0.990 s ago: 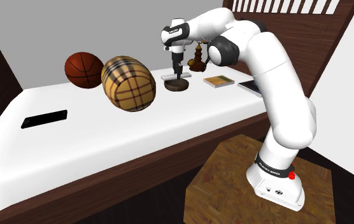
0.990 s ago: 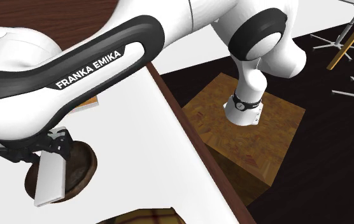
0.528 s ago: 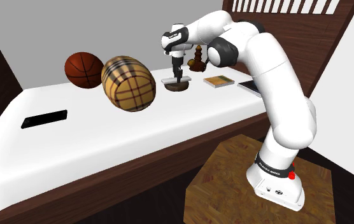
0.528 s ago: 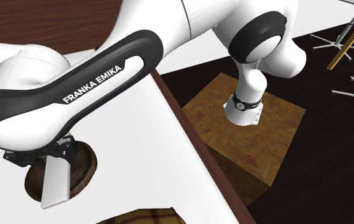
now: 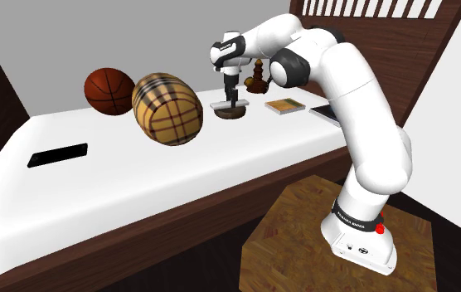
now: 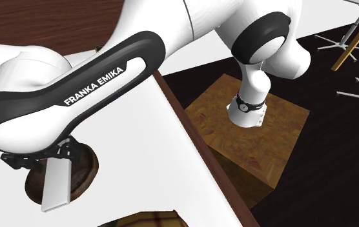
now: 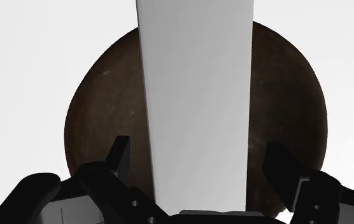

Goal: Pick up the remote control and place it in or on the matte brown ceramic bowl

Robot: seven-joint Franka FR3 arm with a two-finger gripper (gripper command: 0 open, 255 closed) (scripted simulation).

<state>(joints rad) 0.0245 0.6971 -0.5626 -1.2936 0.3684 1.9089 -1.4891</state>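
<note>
The remote control [image 7: 195, 95] is a plain pale grey slab lying across the round dark brown bowl [image 7: 99, 121], its ends sticking out past the rim. My gripper [image 7: 199, 156] hangs just over it, open, with a black finger [image 7: 121, 156] on either side and a gap to the remote's edges. In the shoulder view the gripper [image 5: 231, 93] points straight down at the remote [image 5: 227, 104] on the bowl [image 5: 232, 114] near the back of the white surface. In the second exterior view the remote [image 6: 57, 184] rests on the bowl [image 6: 89, 169] beneath the arm.
A basketball [image 5: 109, 90] and a plaid barrel-shaped cushion [image 5: 167, 109] stand to the shoulder view's left of the bowl. A small book [image 5: 285, 106], a dark figurine [image 5: 259, 80] and a flat dark slab [image 5: 327, 113] lie to its right. A black flat object [image 5: 57, 155] lies far left.
The gripper came down with the remote onto the bowl, then its fingers spread apart and let go. The remote now rests on the bowl by itself.
</note>
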